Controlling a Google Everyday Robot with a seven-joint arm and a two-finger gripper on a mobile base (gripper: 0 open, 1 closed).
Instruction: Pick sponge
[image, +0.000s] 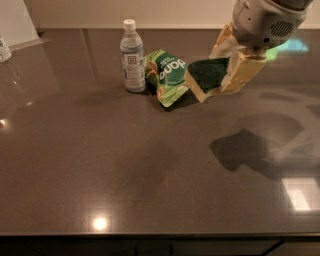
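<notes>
The gripper (226, 70), clamped on the sponge (206, 74), holds it clear above the worktop (125, 170) toward its far right corner, so the pick looks essentially done.

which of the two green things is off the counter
The sponge, dark green over yellow foam, held in the gripper at upper right, above its shadow. The green snack bag lies on the counter by the bottle.
</notes>
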